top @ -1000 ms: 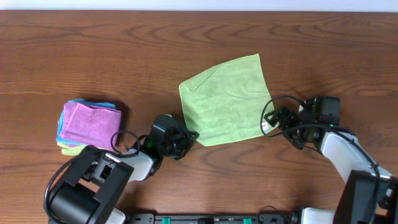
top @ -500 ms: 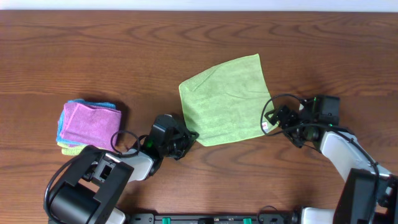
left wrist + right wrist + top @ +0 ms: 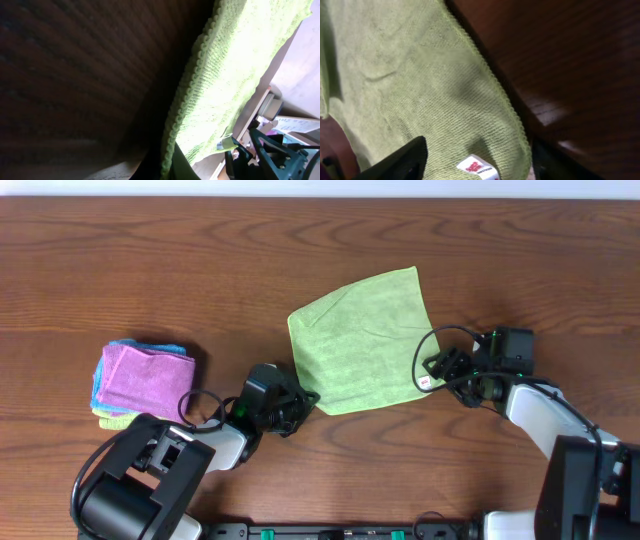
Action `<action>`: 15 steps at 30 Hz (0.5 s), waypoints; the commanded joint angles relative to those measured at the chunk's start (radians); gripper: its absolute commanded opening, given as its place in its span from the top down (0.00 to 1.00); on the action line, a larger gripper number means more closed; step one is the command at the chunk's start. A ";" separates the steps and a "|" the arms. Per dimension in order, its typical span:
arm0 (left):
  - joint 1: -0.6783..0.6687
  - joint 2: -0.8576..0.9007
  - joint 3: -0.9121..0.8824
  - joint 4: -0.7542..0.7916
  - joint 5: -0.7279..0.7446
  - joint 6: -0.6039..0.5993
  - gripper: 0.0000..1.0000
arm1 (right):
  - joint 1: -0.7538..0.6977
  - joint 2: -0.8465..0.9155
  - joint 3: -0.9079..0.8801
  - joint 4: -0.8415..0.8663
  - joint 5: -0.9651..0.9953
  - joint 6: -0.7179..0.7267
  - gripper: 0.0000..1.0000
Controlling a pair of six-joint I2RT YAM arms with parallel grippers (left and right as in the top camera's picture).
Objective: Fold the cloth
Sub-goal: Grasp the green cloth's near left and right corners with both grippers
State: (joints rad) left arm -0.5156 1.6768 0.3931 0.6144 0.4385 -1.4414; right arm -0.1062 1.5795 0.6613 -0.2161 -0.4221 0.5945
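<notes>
My left gripper [image 3: 300,402] was clenched on the near left corner of the cloth [image 3: 365,340]; in the left wrist view the hem ran straight down into my fingers. My right gripper [image 3: 432,370] sat at the near right corner with its jaws apart, one finger on either side of the white tag [image 3: 479,169], not yet pinching. Off to my left, about level with my wrists and well apart, a folded pink cloth [image 3: 148,375] topped a small pile. Beyond my fingers the cloth lay flat and open on the table [image 3: 200,250], a little askew, with its far corners well clear of both arms. I judged the fold barely begun. To pinch well, my right fingers needed to take the hem and the fabric under the tag together, low against the wood. Then both near corners should rise evenly and travel to the far edge.
</notes>
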 commanded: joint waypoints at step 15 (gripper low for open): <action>0.004 0.021 -0.021 -0.019 0.043 0.027 0.94 | 0.016 0.042 -0.026 -0.073 0.050 0.010 0.99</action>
State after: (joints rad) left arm -0.5152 1.6768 0.3931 0.6132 0.4496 -1.4387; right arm -0.0982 1.6077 0.6552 -0.2543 -0.3866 0.6029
